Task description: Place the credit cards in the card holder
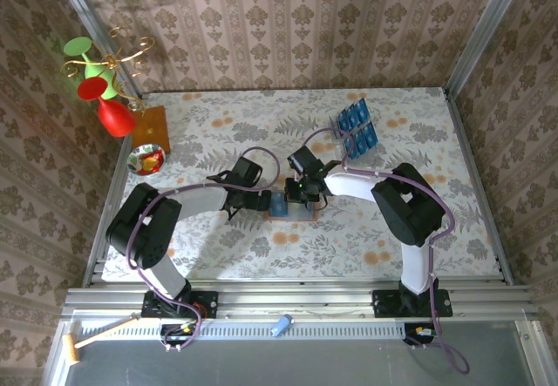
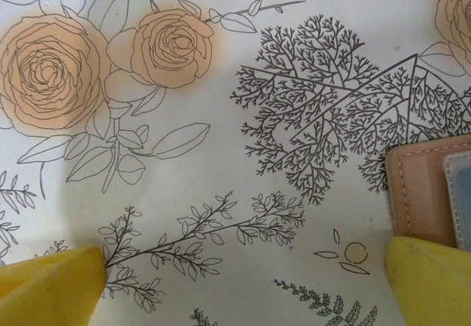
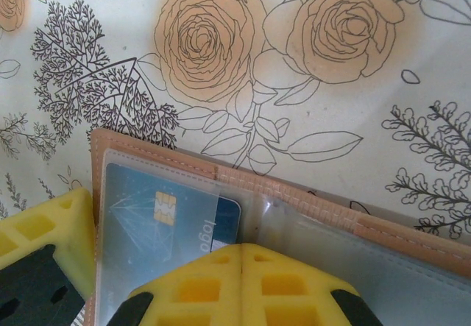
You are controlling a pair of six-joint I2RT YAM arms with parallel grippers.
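Right jaws closed over the open card holder, left jaws spread wide beside it.

The right gripper (image 3: 243, 256) is seen with its yellow fingers pressed together; whether anything is pinched cannot be told. Its tips are set over the card holder (image 3: 309, 201), laid open on the floral tablecloth (image 2: 221, 142) near the table's middle. One blue credit card (image 3: 158, 215) is lodged under a clear pocket just beside them. The left gripper (image 2: 243, 267) is held low with its fingers (image 2: 430, 282) far apart, one beside the card holder's edge. More credit cards (image 1: 353, 116) are stood in a clear rack (image 1: 335, 127), well apart at the far right.
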